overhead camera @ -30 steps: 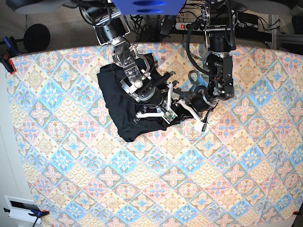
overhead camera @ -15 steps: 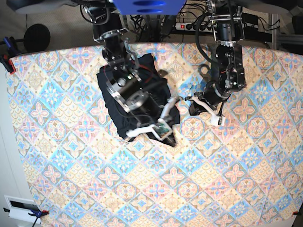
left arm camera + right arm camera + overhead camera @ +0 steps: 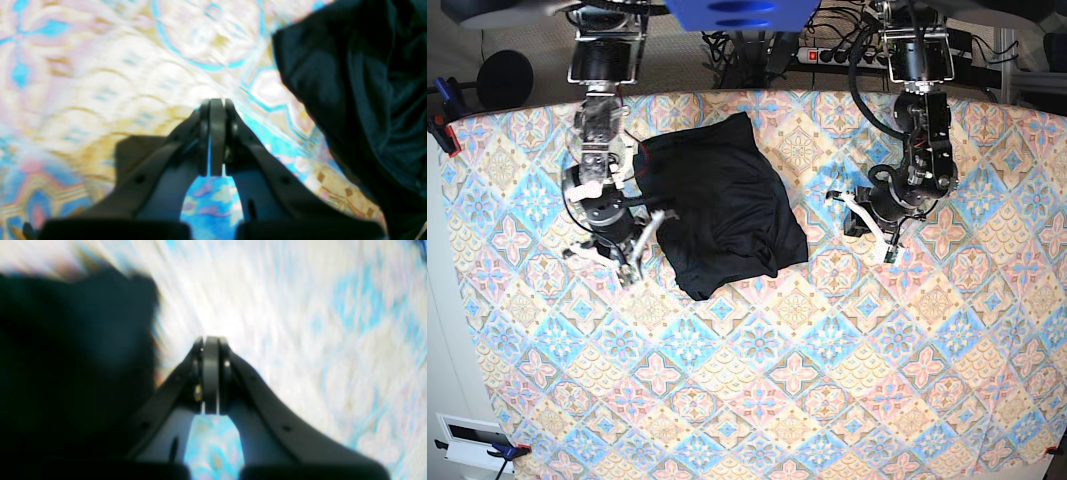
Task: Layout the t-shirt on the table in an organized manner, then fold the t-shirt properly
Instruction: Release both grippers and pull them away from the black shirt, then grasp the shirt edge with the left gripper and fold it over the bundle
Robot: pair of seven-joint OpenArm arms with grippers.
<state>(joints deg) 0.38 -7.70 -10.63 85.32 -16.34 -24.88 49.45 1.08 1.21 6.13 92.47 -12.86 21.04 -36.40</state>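
Hovering over bare cloth, both grippers pressed together and holding nothing: left gripper [image 3: 213,138] on the scene's right, right gripper [image 3: 210,375] on the scene's left. In the base view the right gripper [image 3: 632,262] sits just off the t-shirt's left edge; the left gripper [image 3: 879,237] is apart from it on the right. Tabletop [image 3: 827,380] is wide, covered in pastel diamond tiles, blue, pink and yellow-orange, with floral medallions; a clamp [image 3: 439,125] grips the far-left corner. Beyond the far edge: cables and a power strip [image 3: 827,55]. T-shirt [image 3: 722,205] is plain black, lying in a compact, roughly rectangular bundle at far centre-left, surface wrinkled, no sleeves spread out.
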